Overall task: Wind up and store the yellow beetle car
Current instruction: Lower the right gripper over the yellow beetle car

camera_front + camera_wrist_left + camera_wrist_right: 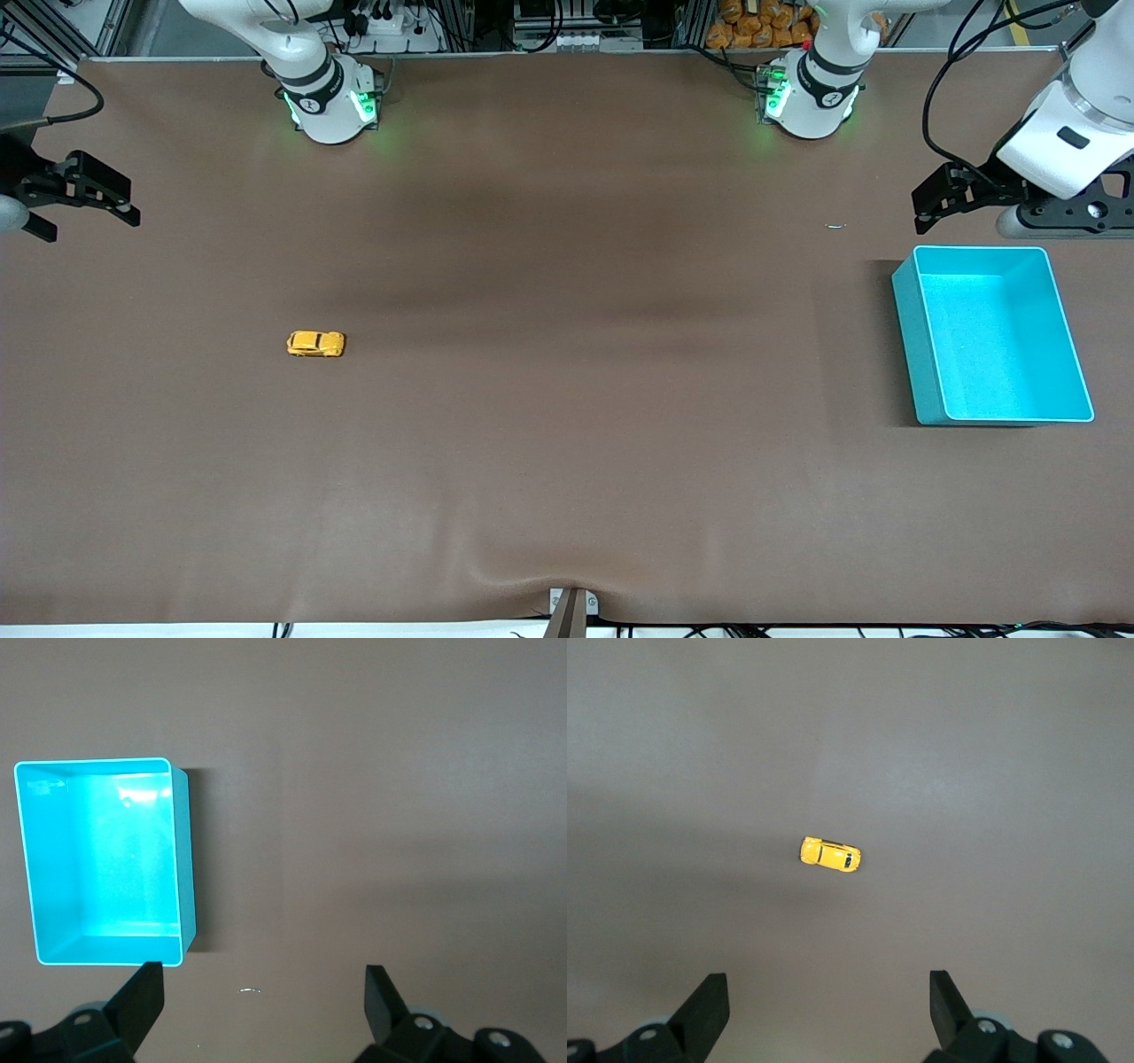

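Nearest the front camera, at the left arm's end of the table, sits the teal bin (992,337), empty as far as I can see. Way off at its 9 o'clock in the front view, toward the right arm's end, the yellow beetle car (315,344) sits on its wheels on the brown mat (567,461), well apart from everything.

Both arms are parked high and neither has anything. The right gripper (84,202) hangs over its own end of the mat with its fingers spread wide, and its wrist camera shows the car (830,854) out ahead of the open jaws. The left gripper (952,197) hovers by the bin's rim nearest the robot bases, fingers wide apart too, waiting.

So the step in hand looks like the right arm going in for the car. My two cents: it's tiny and rounded, so come straight down, turn the wrist so the pads close across the narrow sides rather than nose to tail, and pinch low. For winding I'd keep the wheels pressed on the mat while dragging it backward.
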